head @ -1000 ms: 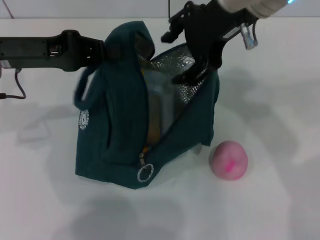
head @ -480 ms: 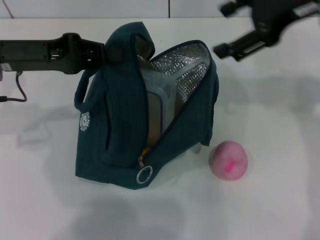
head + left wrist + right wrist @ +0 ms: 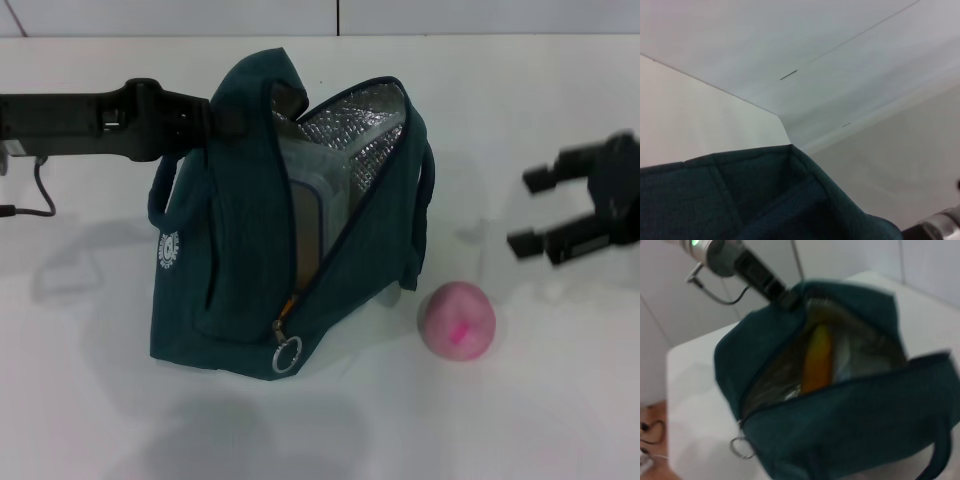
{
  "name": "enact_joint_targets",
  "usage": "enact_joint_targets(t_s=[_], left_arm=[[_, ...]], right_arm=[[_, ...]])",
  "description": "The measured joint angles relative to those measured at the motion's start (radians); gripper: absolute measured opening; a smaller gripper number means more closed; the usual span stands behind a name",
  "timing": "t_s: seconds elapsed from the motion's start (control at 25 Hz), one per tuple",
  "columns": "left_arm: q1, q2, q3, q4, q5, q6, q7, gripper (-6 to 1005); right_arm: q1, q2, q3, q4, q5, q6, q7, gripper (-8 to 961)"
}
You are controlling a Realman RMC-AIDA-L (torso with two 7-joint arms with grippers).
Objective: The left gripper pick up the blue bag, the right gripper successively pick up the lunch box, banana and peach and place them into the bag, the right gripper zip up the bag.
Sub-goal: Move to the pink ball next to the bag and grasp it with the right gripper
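Peach (image 3: 457, 320) is lying on the table (image 3: 560, 400) just right of the blue bag (image 3: 240, 260). Right gripper (image 3: 540, 210), jaws apart and empty, is hovering beyond it, further right. Left gripper (image 3: 205, 112) is clamping the bag's top.

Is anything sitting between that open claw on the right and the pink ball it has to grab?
Nothing visible does. The right gripper hangs open beside the peach, with only bare white table between them.

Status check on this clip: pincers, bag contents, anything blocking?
Left pincer holding blue bag open at its top. Right pincer open, empty, right of bag. Lunch box and banana inside; peach on table, unobstructed.
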Motion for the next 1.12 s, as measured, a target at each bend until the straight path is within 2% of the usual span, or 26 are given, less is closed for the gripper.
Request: enact_joint_targets(t_s=[0.2,0.36,0.64,1.12], left_arm=[[0.002,-0.002,0.000,-0.002,-0.001,0.000,0.014,44],[-0.003,0.000,-0.002,-0.002,-0.002,-0.001,0.027,45],[-0.007,0.001,0.000,-0.002,0.002,-0.002,0.038,46],[-0.010,0.003,-0.001,-0.002,0.001,-0.002,0.039,47]], right_arm=[[-0.027,-0.001,-0.002,0.213,0.066,0.021,-0.126,858],[-0.029,-0.002,-0.014,0.305,0.060,0.102,-0.176,851],[-0.030,-0.003,-0.146,0.351,0.045,0.251,-0.210,839],[0.008,0.001,-0.216,0.408,-0.003,0.308,-0.219,818]])
